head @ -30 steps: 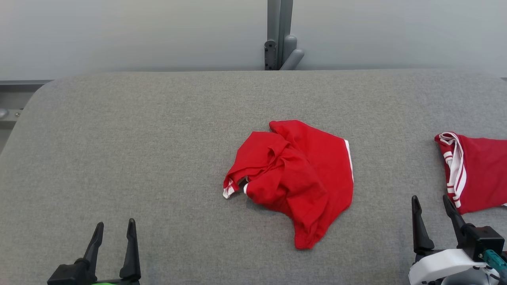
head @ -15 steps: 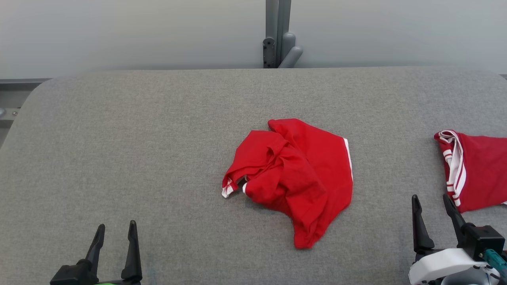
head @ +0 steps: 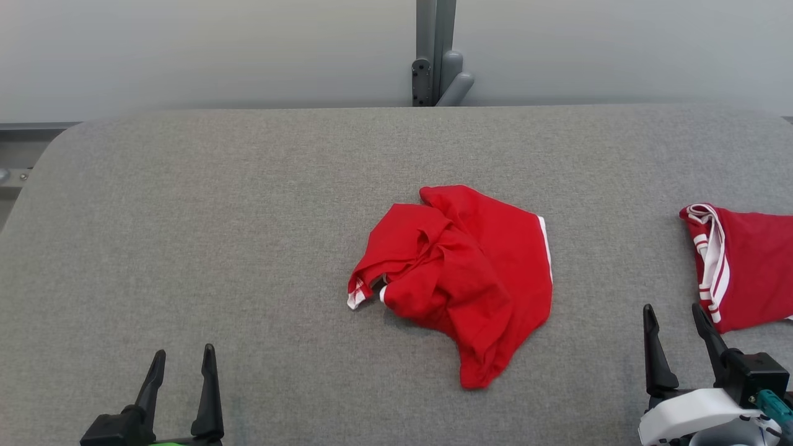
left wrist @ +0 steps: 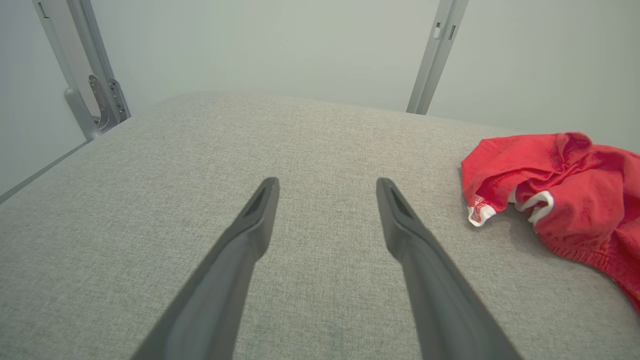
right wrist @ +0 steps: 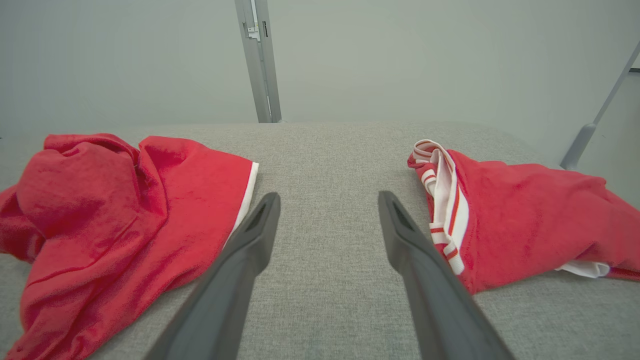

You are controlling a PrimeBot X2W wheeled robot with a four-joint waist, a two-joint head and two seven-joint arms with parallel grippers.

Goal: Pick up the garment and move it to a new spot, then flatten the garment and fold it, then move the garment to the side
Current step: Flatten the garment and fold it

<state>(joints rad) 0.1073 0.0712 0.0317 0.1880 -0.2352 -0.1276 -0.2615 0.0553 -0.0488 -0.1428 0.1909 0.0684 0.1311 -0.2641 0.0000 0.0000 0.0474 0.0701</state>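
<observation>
Grey woven fabric covers the worktop (head: pixel 217 217), which is rounded at its far corners. I see the red garment (head: pixel 461 279) lying in a crumpled heap near the middle, slightly right of centre. Its left half is bunched into folds and its right half lies flatter. White trim shows along its right edge and at a cuff poking out on the left. Both tools sit apart from it.

Left tool (head: pixel 184 350): near left of my head view, fingers pointing to the far side, spread apart, holding nothing. My left wrist view shows bare worktop between the 2 fingers. The garment's white cuff is off to the right, well apart from the tips.

Right tool (head: pixel 673 308): near right, fingers likewise spread apart, holding nothing. In my right wrist view it points along the bare strip between 2 red pieces, with the red garment on the left and the striped garment (head: pixel 743 266) on the right. The right finger is just beside that piece's red-and-white banded edge, and I cannot tell whether it touches.

The striped garment lies flat-ish at the right of the worktop and runs off the right edge of my head view.

Beyond the far edge, a grey metal post (head: pixel 435 56) rises against a pale wall (head: pixel 186 49).
</observation>
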